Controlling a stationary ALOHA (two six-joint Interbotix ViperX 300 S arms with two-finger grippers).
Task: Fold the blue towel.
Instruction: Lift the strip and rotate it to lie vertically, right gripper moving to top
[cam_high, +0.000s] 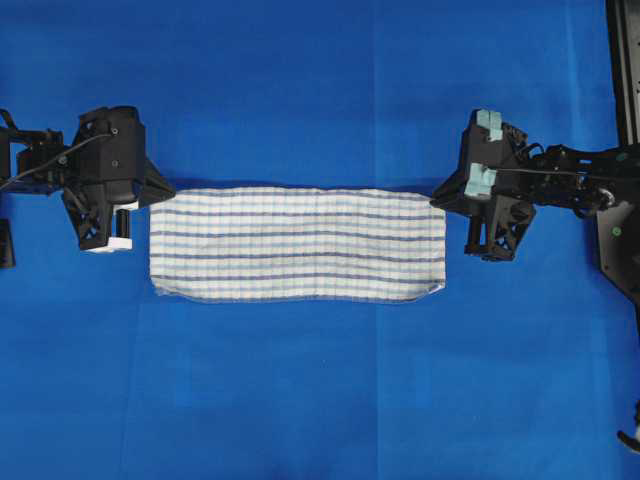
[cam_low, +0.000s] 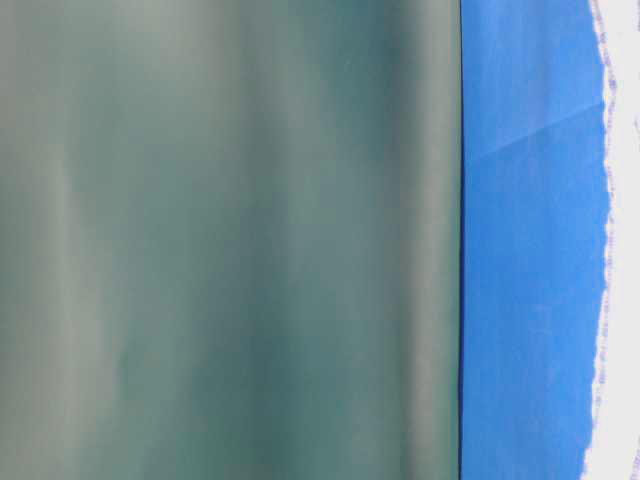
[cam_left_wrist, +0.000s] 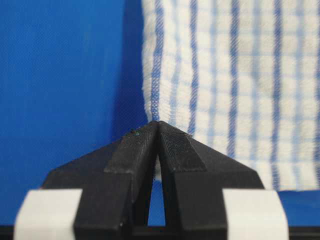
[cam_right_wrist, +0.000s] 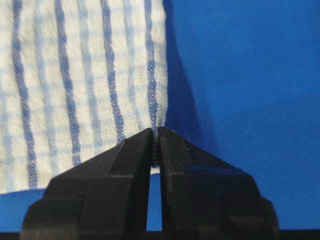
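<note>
The blue towel (cam_high: 297, 243), a rectangular white woven cloth with thin dark-blue and light-blue stripes, lies flat as a long narrow band, already doubled over by the look of its rounded near edge. Its long axis runs straight from one gripper to the other, and the stripes run the same way.

The black left gripper (cam_high: 170, 190) has its fingers pinched together on the towel's far corner at that end; in the left wrist view the fingertips (cam_left_wrist: 172, 137) meet with the cloth's edge caught between them. The black right gripper (cam_high: 437, 196) is likewise clamped on the opposite far corner; in the right wrist view the hem (cam_right_wrist: 156, 120) enters the narrow slit between the two closed fingers.

The far long edge spans directly between the two sets of fingers. The near long edge lies well away from them, slightly wavy, with a small tuck at the corner (cam_high: 434, 287) on the right gripper's side.

The plain solid-blue table covering (cam_high: 320, 400) is bare and smooth beyond the fingers on every side of the towel.

The table-level view is mostly filled by a blurred grey-green surface (cam_low: 230, 240), possibly something close against the lens; only a strip of blue covering and part of the towel show beside it.
</note>
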